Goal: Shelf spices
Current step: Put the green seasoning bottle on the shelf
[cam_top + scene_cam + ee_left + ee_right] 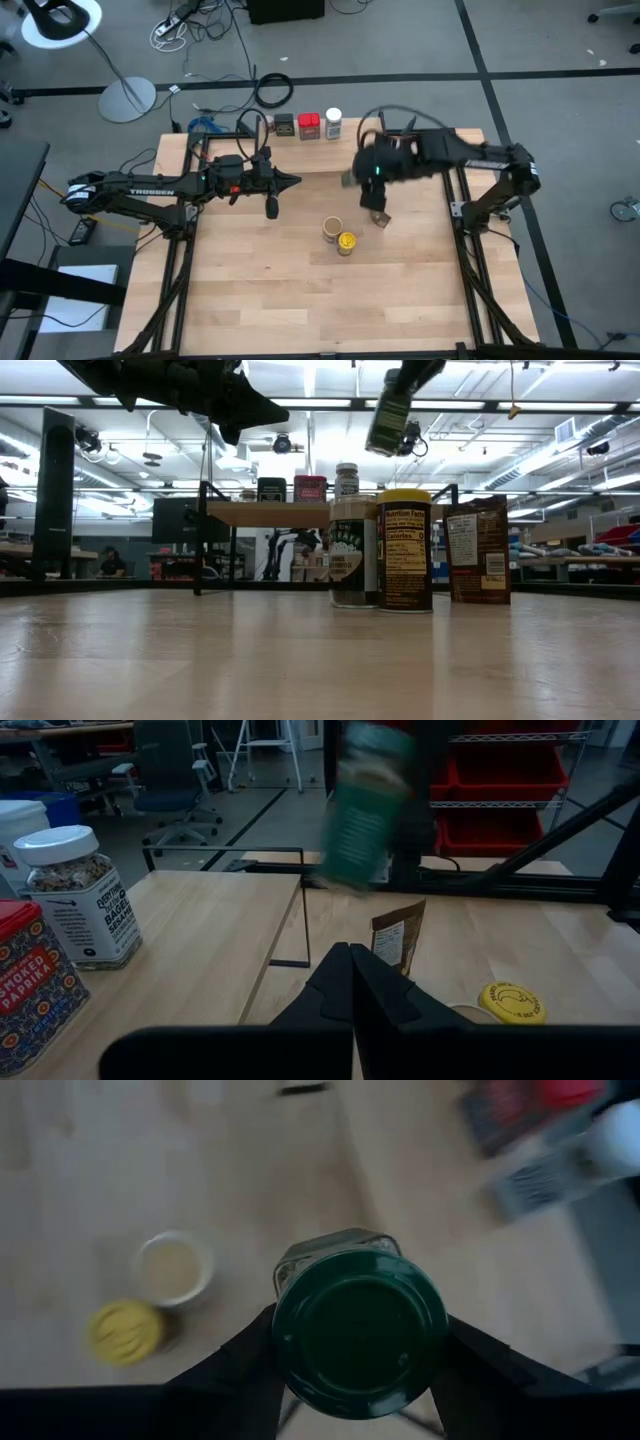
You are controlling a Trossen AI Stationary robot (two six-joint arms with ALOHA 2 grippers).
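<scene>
My right gripper [362,178] is shut on a green-lidded jar [390,410] and holds it high above the table, between the shelf and the group of spices. My left gripper [296,181] is shut and empty, hovering above the table near the shelf's front edge. The shelf [290,513] carries a dark tin [284,125], a red tin [308,126] and a white-lidded jar [333,124], all standing upright. A tan-capped jar [331,229], a yellow-lidded jar [347,242] and a brown pack [377,218] stand on the table. My right gripper pinches the green jar at its lid end [360,1330], one finger [250,1355] on each side of the lid. The fingers come from above, and the jar hangs below them, lifted clear and tilted.
In the left wrist view the red tin [30,990] and the white-lidded jar [75,895] stand on the shelf board [200,930], with bare board beside them. The near half of the table [300,310] is bare wood. Cables and a lamp stand lie on the floor beyond.
</scene>
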